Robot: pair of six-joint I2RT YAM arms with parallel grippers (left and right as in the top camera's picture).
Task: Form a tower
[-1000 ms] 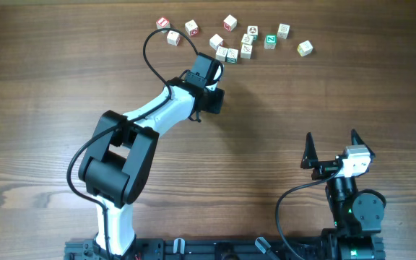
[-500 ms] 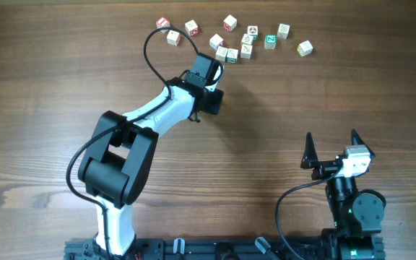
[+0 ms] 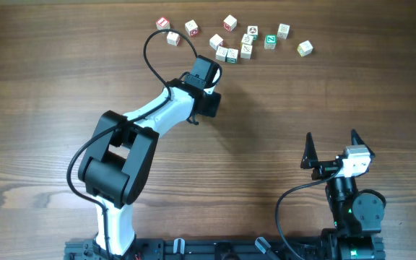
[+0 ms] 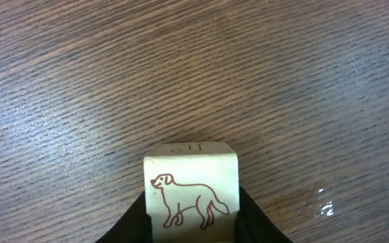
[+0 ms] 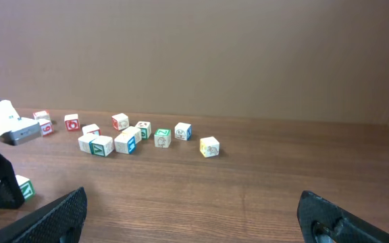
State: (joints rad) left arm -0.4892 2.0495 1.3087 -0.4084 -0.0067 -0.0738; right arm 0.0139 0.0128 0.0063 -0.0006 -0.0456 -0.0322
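Left end effector [image 4: 192, 224] drawn back, clamping dog cube [image 4: 190, 185], right end effector [image 3: 331, 140] apart

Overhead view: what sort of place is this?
Probably a robot test bench: a left arm and right arm mounted at a wood-grain table edge, scattered printed wooden cubes, a plain brown backdrop.

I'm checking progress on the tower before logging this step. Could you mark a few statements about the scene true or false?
1. The left tool is shut on a dog-picture cube. True.
2. The right tool holds a cube. False: it stands open and empty.
3. The loose cubes lie scattered along the far side of the table. True.
4. A tower of three cubes already stands. False: no stacked cubes show in any view.
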